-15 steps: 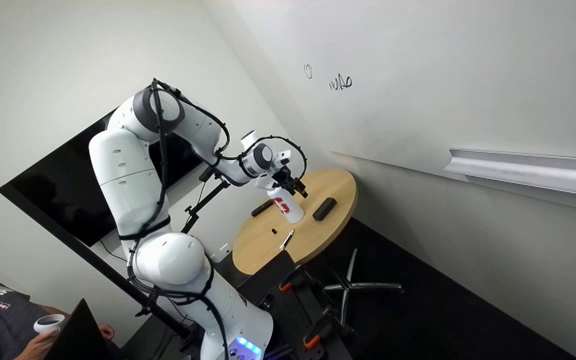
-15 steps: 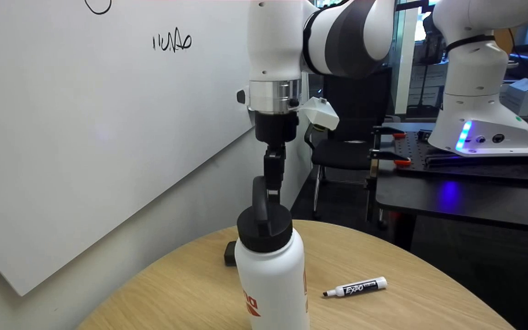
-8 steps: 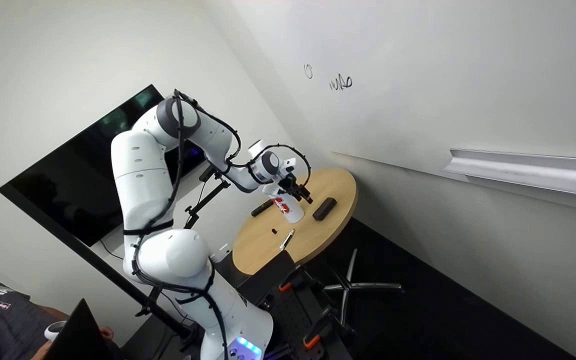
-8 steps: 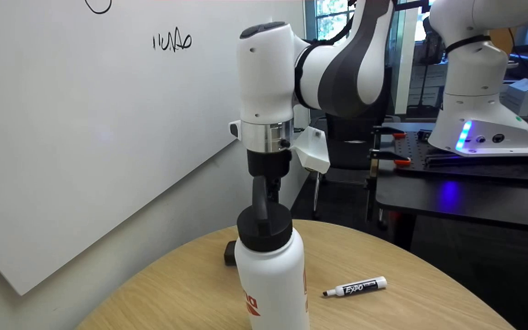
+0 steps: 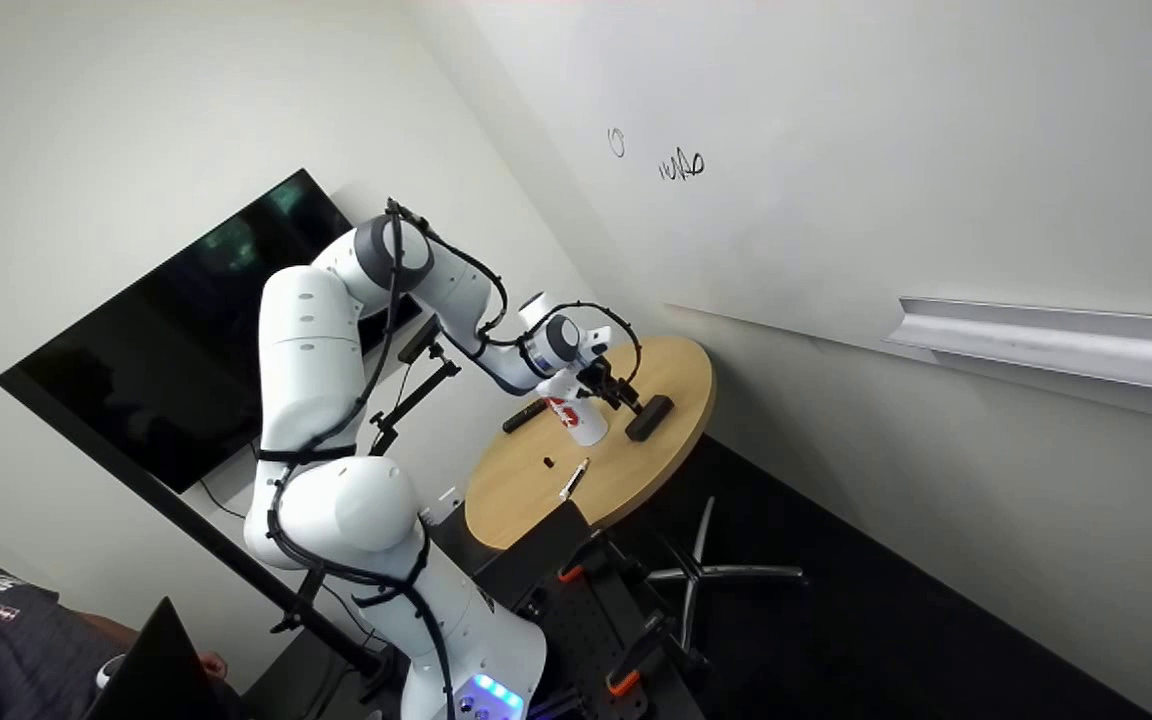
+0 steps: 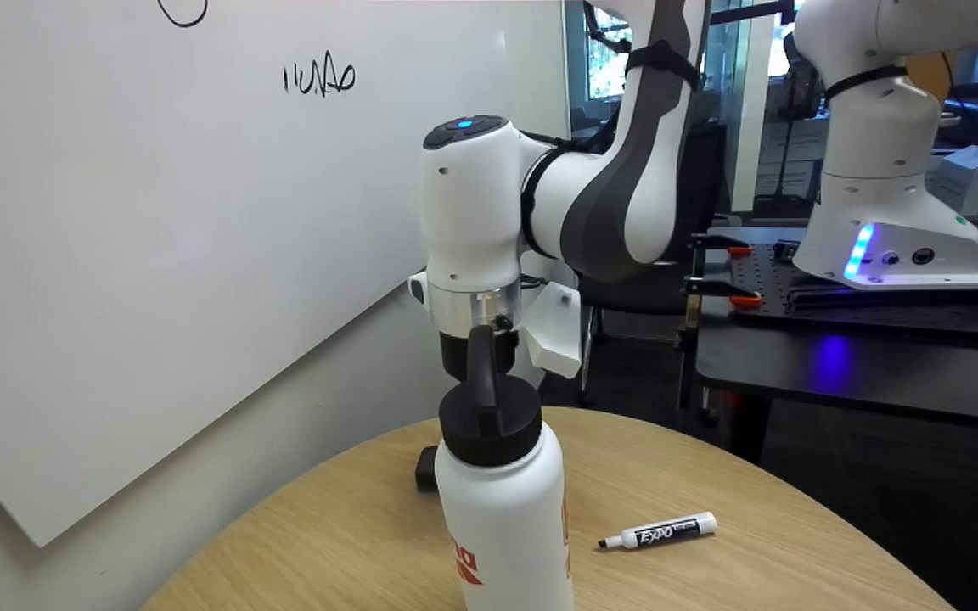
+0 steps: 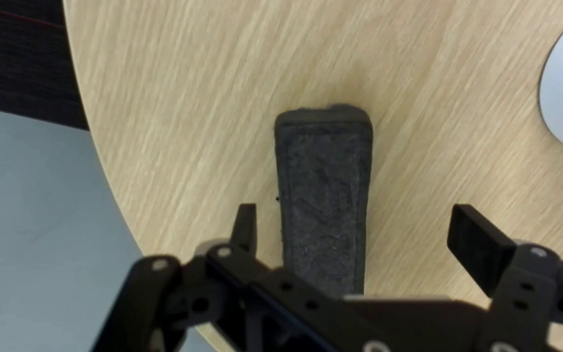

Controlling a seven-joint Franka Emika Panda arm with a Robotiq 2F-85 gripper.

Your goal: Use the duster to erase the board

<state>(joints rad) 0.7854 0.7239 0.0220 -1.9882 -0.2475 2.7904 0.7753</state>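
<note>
The duster (image 7: 323,195), a dark grey block, lies flat on the round wooden table. It also shows in both exterior views (image 5: 649,419) (image 6: 426,469), partly hidden behind the bottle in one of them. My gripper (image 7: 355,215) is open above the duster. In the wrist view its two fingers stand on either side of the duster, with a wider gap on the right. In an exterior view the fingers (image 5: 628,397) are close to the duster; whether they touch it I cannot tell. The white board (image 5: 836,200) (image 6: 158,212) carries dark scribbles (image 5: 681,165) (image 6: 319,76).
A white bottle with a black lid (image 6: 502,518) (image 5: 581,420) stands close beside the gripper. A marker (image 6: 663,533) (image 5: 574,479), a small black cap (image 5: 548,462) and a black object (image 5: 524,415) lie on the table (image 6: 328,535). A metal tray (image 5: 1056,340) runs along the board's lower edge.
The arm has moved down and toward the duster. In an exterior view the gripper has sunk behind the bottle. The duster, bottle and marker have not moved.
</note>
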